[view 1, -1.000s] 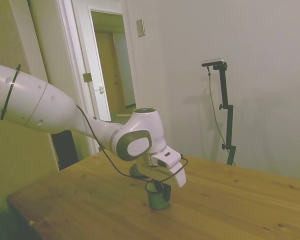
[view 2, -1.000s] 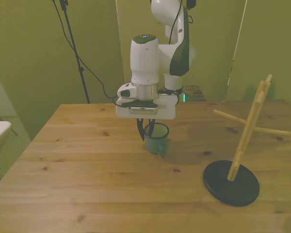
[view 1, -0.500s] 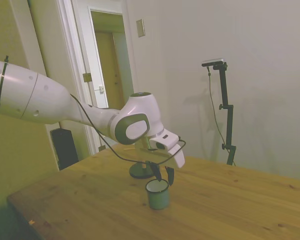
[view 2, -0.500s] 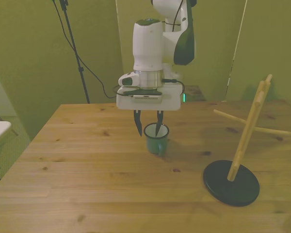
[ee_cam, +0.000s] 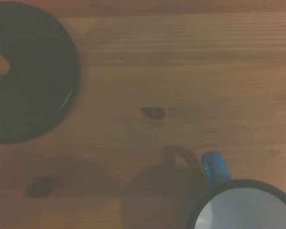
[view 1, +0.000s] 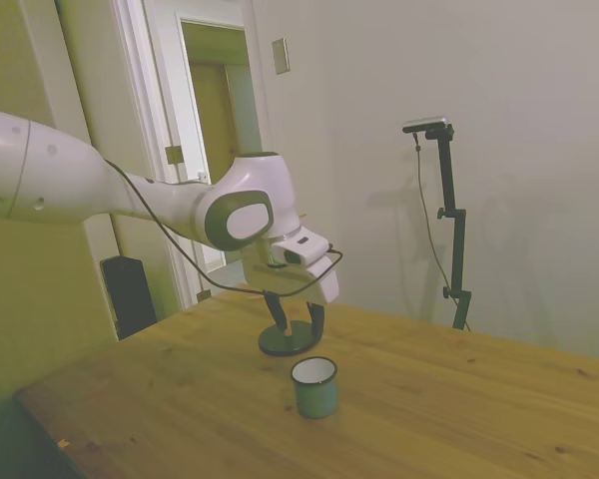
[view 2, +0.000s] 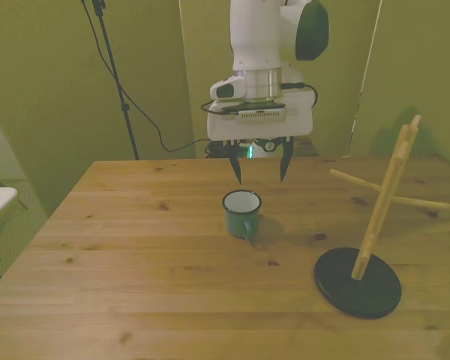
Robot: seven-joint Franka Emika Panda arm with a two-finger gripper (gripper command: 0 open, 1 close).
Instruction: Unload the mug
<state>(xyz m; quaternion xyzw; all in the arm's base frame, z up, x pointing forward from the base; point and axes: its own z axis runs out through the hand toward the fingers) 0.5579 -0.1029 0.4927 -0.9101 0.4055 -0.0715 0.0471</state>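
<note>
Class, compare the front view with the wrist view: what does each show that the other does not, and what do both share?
Only the front view shows the open gripper raised above the table, apart from the mug, and the upright wooden pegs of the mug tree.

Only the wrist view shows, close up, a dark knot in the wood.

Both show the mug upright on the wooden table with its white inside empty, and the tree's black round base.

dim, yellow-green cast | soft shadow beside mug (view 2: 242, 213) | wrist view blurred, edges softest
</note>
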